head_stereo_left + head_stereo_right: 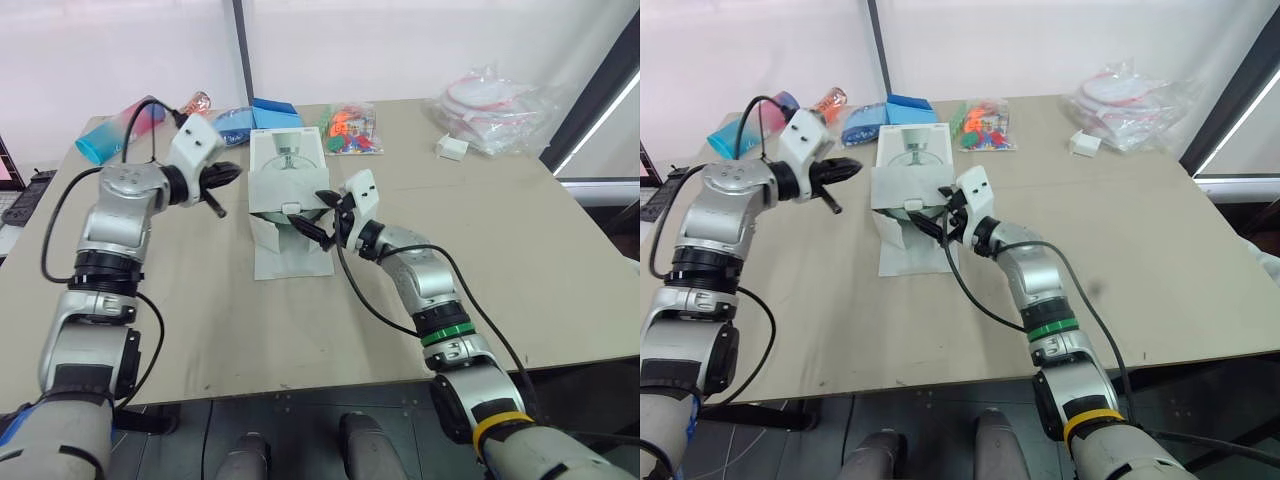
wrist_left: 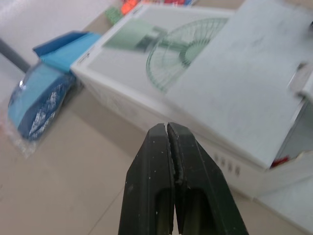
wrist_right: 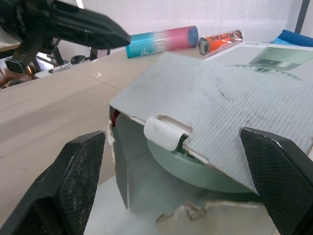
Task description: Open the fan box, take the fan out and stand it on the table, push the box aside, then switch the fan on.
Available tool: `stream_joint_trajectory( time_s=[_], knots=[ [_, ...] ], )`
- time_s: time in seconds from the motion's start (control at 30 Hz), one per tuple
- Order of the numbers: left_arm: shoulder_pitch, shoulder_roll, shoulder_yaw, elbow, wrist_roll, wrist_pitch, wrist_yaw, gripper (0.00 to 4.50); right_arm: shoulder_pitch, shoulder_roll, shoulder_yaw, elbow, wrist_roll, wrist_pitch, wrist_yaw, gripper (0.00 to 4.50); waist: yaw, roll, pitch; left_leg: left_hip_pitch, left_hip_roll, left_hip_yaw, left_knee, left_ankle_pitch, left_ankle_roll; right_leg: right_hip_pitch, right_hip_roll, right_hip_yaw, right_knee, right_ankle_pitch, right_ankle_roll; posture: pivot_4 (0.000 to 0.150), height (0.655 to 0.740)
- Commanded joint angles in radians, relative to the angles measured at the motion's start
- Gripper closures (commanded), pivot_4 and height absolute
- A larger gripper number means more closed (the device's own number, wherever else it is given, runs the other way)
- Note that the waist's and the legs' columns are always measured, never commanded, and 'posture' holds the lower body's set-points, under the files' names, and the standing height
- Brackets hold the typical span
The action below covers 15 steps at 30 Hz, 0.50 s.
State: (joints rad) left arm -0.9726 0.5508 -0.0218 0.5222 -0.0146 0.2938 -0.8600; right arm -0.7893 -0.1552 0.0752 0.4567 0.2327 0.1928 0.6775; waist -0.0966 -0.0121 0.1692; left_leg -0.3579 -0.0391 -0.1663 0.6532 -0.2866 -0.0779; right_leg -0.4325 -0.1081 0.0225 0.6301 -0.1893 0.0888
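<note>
Right pincer wide at fan box mouth, left pincer closed beside it

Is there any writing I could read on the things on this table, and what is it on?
No text reads for certain.
orange can: bold white letters along its side, too blurred to read.
pink and blue tube: small white print, too small to read.
fan box: a fan drawing; its small print is unreadable.
</note>
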Motion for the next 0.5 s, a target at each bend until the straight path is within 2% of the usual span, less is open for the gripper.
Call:
stream_joint_trajectory(
  time_s=[0.03, 0.23, 0.37, 0.5],
  knots=[
    [-0.049, -0.056, -0.003, -0.059, -0.032, 0.028, 0.026, 4.36, -0.034, 0.005, -0.011, 0.003, -0.011, -0.033, -0.007, 0.0, -0.001, 0.0, 0.0, 0.0, 0.0, 0.0, 0.0, 0.0, 0.0, -0.001, 0.0, 0.0, 0.0, 0.0, 0.0, 0.15, 0.74],
    [-0.106, -0.137, -0.046, 0.166, 0.019, -0.032, 0.099, 4.36, -0.015, 0.0, -0.002, -0.034, -0.02, -0.026, -0.006, 0.0, -0.004, 0.0, 0.0, 0.0, 0.0, 0.001, 0.0, 0.0, 0.0, -0.003, 0.0, 0.0, -0.001, 0.001, -0.001, 0.15, 0.74],
    [-0.127, -0.158, -0.064, 0.323, 0.043, -0.09, 0.118, 4.36, 0.021, -0.019, -0.002, -0.163, 0.006, 0.052, 0.01, 0.0, -0.007, 0.0, 0.0, -0.001, 0.0, 0.002, 0.0, 0.0, 0.0, -0.006, 0.0, 0.0, 0.001, 0.001, -0.002, 0.15, 0.74],
    [-0.136, -0.164, -0.067, 0.382, 0.051, -0.121, 0.112, 4.36, 0.037, -0.049, 0.005, -0.308, 0.023, 0.172, 0.004, 0.0, -0.004, 0.0, 0.0, -0.002, -0.001, 0.002, 0.0, 0.0, 0.0, -0.007, -0.001, 0.0, 0.001, 0.001, -0.002, 0.15, 0.74]
  ],
)
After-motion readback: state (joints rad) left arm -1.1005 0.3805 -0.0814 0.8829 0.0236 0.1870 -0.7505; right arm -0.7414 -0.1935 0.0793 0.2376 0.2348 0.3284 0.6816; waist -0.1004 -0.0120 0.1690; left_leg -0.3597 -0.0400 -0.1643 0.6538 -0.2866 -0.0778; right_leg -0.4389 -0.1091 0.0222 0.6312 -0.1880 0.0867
